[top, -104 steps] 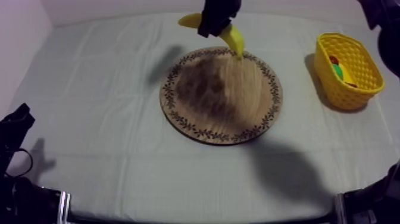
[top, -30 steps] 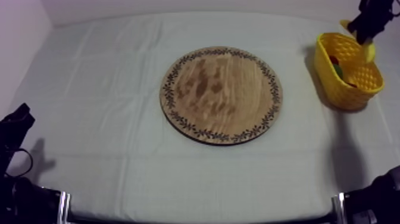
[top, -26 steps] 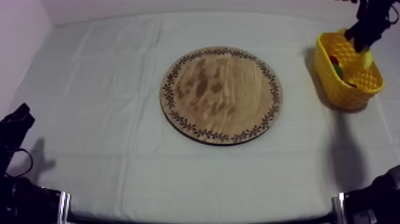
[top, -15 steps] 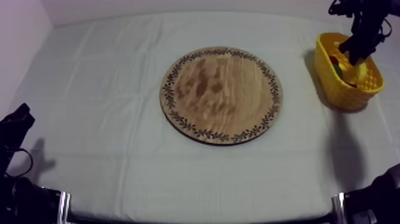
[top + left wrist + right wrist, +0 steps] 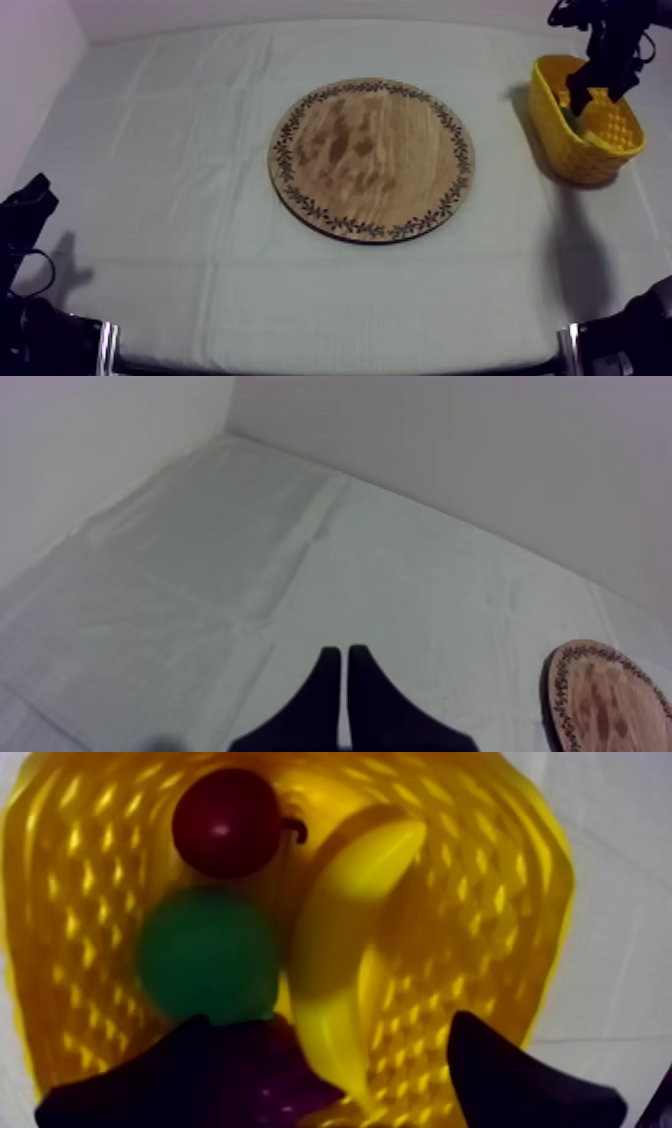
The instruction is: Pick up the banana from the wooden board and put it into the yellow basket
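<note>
The banana (image 5: 345, 942) is inside the yellow basket (image 5: 500, 902), free of the fingers. My right gripper (image 5: 330, 1024) hangs just above it, open, one black finger at each side. From above, the right gripper (image 5: 596, 94) dips into the basket (image 5: 560, 140) at the table's right. The round wooden board (image 5: 370, 160) in the middle of the table is bare. My left gripper (image 5: 343, 668) is shut on nothing, its fingers together as a narrow wedge, and rests low at the left (image 5: 25, 215).
In the basket with the banana are a small red fruit (image 5: 225, 822), a round green fruit (image 5: 205, 952) and a dark purple shape (image 5: 275, 1072) under the gripper. The board's edge (image 5: 610, 696) lies to the right of the left gripper. A wall runs behind the table.
The right gripper carried the banana from the board to the basket, lowered into it and opened, letting the banana go. The left arm stayed still.
</note>
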{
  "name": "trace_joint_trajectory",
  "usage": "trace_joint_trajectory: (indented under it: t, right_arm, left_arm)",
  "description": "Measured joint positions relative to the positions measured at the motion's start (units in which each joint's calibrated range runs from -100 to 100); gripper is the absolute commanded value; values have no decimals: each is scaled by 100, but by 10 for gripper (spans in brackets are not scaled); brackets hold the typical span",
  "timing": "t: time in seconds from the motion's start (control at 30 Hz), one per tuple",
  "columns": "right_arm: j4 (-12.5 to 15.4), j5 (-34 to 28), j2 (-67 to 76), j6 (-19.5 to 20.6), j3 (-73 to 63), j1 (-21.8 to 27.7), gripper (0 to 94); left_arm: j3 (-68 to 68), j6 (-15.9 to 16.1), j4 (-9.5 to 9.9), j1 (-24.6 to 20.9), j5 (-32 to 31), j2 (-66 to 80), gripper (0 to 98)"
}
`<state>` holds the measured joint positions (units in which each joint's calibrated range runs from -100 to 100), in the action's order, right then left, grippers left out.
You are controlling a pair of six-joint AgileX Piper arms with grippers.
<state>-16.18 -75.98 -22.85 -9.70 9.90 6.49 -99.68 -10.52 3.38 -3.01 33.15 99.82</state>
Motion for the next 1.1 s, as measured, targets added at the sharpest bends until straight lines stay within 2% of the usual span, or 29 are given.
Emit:
trace_joint_trajectory:
  t: [0.23, 0.47, 0.63, 0.8, 1.0, 1.1]
  right_arm:
    - [156, -39, 323, -62, 63, 23, 743]
    - [290, 50, 997, -97, 374, 34, 571]
    - [325, 200, 1701, 54, 772, -60, 424]
    - [501, 554, 2453, 116, 1174, -24, 310]
    - [937, 1288, 3496, -150, 1951, 103, 213]
    - [1104, 1673, 4033, -154, 2432, 103, 175]
  left_arm:
    - [0, 0, 0, 0, 0, 0, 1]
    - [0, 0, 0, 0, 0, 0, 1]
    - [0, 0, 0, 0, 0, 0, 1]
    - [0, 0, 0, 0, 0, 0, 1]
    - [0, 0, 0, 0, 0, 0, 1]
    - [0, 0, 0, 0, 0, 0, 1]
